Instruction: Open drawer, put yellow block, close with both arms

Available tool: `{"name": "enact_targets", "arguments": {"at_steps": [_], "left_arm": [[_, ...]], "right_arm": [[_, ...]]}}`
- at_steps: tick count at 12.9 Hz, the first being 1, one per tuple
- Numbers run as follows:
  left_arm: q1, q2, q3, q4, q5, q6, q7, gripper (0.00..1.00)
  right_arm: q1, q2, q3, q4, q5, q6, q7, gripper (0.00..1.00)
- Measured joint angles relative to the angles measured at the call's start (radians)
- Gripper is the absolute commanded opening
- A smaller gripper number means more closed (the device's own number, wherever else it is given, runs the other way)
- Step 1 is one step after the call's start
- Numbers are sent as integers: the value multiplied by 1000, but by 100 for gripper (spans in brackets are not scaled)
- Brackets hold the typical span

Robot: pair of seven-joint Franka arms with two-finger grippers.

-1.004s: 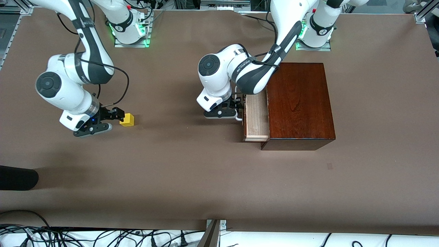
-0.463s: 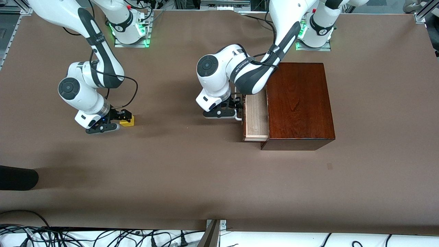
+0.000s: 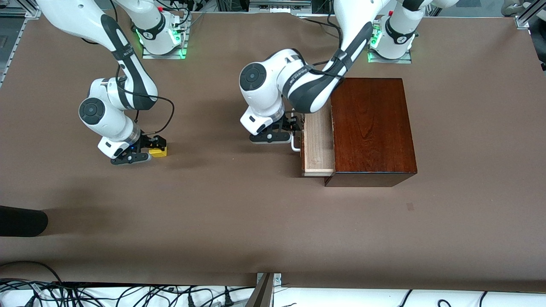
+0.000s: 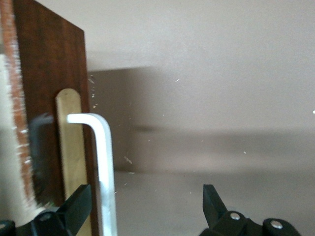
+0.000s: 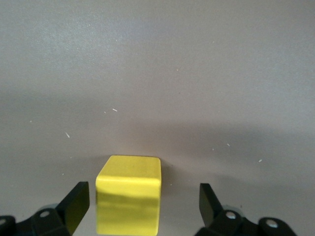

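Note:
The yellow block (image 3: 161, 151) sits on the brown table toward the right arm's end. My right gripper (image 3: 153, 147) is low at the block and open, one finger on each side of it without touching; in the right wrist view the block (image 5: 129, 194) lies between the fingers (image 5: 75, 204), closer to one. The drawer (image 3: 318, 143) is pulled partly out of the dark wooden box (image 3: 371, 128). My left gripper (image 3: 295, 127) is open at the white handle (image 3: 294, 147); in the left wrist view the handle (image 4: 105, 162) runs between the fingers (image 4: 212, 200), next to one.
A black object (image 3: 21, 221) lies at the table's edge at the right arm's end, nearer the front camera. Cables (image 3: 128, 296) run along the front edge. Bare brown table (image 3: 239, 204) spreads between block and drawer.
My right gripper moved in toward the yellow block and now has it between its open fingers. My left arm shifted slightly at the handle; the drawer came out only a trace more.

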Motion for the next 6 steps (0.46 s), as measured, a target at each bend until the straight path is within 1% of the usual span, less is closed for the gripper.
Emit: {"name": "enact_targets", "arguments": {"at_steps": [1,2,4,5,6], "left_arm": [[-2,-2,0,16,0,-35,0,100],[-2,-9,0,28,0,-57,3,100],[13,-60,4,57,0,-114,50,100],[44,-104,6,65,-1,-155,104,100],[90,-153,7,68,-1,-196,165,100]], "right_arm": [[0,4,0,-6,0,10,0,80],[0,8,1,-13,0,17,1,71],[0,16,2,-19,0,24,3,35],[0,17,4,-20,1,24,4,19],[0,17,4,-20,1,25,6,7]]}}
